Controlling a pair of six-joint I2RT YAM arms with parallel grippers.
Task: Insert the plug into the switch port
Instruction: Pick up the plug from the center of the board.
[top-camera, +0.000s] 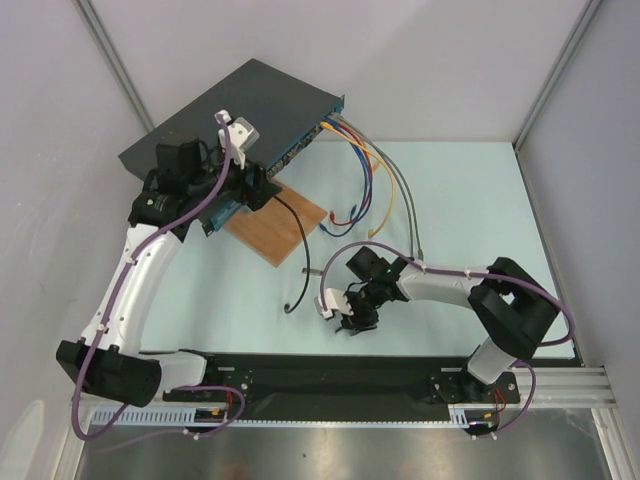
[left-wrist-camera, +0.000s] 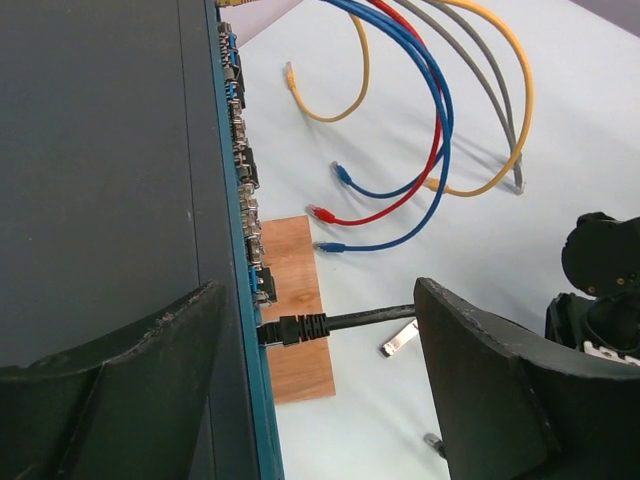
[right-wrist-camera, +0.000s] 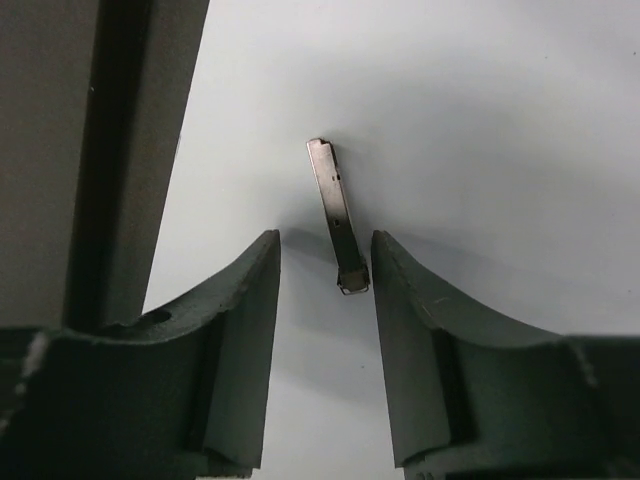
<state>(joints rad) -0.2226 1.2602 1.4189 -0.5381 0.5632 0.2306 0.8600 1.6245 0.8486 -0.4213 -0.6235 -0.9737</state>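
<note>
From above, the switch (top-camera: 230, 110) lies at the far left of the table (top-camera: 470, 200), with its port side turned toward the near right. The left gripper (top-camera: 255, 187) hangs just at that side, over the edge of the wooden board (top-camera: 285, 235). The right gripper (top-camera: 350, 320) is low over the table close to the near edge, well apart from the switch. This view hides what is under it.

In the left wrist view, the left fingers (left-wrist-camera: 150, 370) stand wide apart and hold nothing. One is over the switch top and the other over the table, with the blue port face (left-wrist-camera: 243, 230) between them. A black cable plug (left-wrist-camera: 295, 329) sits against that face, so I judge it is not the piece to move.

In the right wrist view, a slim metal plug (right-wrist-camera: 335, 205) lies flat on the table (I take it for the plug of the task, though it is small to read). Its long axis runs away from the fingertips, nearly crosswise to the line on which they close, and a little tilted. Its closer end is between the right fingers (right-wrist-camera: 250, 330), nearer to one of them. The fingers are parted and, as far as I can see, not pressing on it. The right arm is therefore the nearer one to the plug. From there the ports lie to the far left, and I judge the plug's axis must be turned to point into that face.
</note>
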